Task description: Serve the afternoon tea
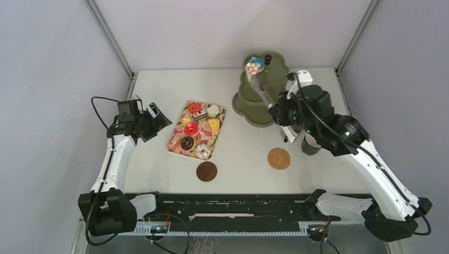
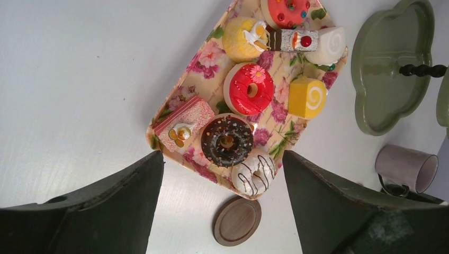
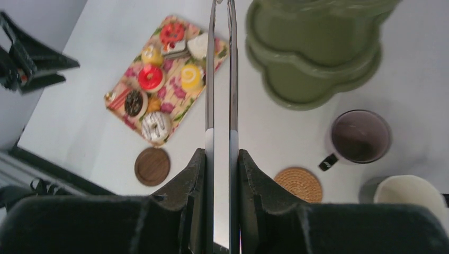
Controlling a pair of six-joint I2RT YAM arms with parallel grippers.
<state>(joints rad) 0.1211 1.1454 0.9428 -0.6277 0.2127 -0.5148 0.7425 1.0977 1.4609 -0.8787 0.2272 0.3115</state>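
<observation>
While clamping the long thin tongs between narrowed jaws, reaches with the right gripper toward the far top tier of the green stand. Meets something blue and white there at the tong tips; cannot tell whether pinched or already set down. Nothing else looks served. Shows no pastry on the lower tiers.

At the left, hangs the left gripper nearly fully open and holding nothing, above the near end of the floral tray. Leaves the tray crowded: red donut, chocolate donut, white striped donut, yellow cube, pink slice and several more toward the far end.

Finds the mauve mug and the white-lined green mug on the bare table at the near right of the stand, neither on a coaster. Finds the woven coaster just left of the mauve mug and the dark wooden coaster near the tray's near end, both unoccupied.

Judged early: nearly all pastries and both mugs left to place.
</observation>
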